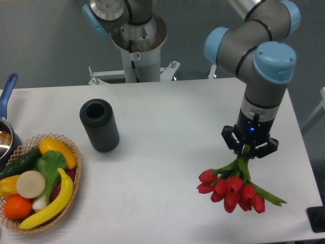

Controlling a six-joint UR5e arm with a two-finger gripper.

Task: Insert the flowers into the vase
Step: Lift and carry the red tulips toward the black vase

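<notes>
The flowers (233, 188), a bunch of red tulips with green stems and leaves, hang buds-down toward the table at the right. My gripper (249, 148) is shut on the green stems near their top ends. A shadow lies under the buds, and I cannot tell whether they touch the table. The vase (99, 124), a matte black ribbed cylinder with a round open mouth, stands upright far to the left of the gripper, with nothing in it that I can see.
A wicker basket (75, 175) with fruit and vegetables sits at the front left. A pot with a blue handle (7, 91) is at the left edge. The robot base (138, 46) stands behind the table. A dark object (317, 218) sits at the right front corner.
</notes>
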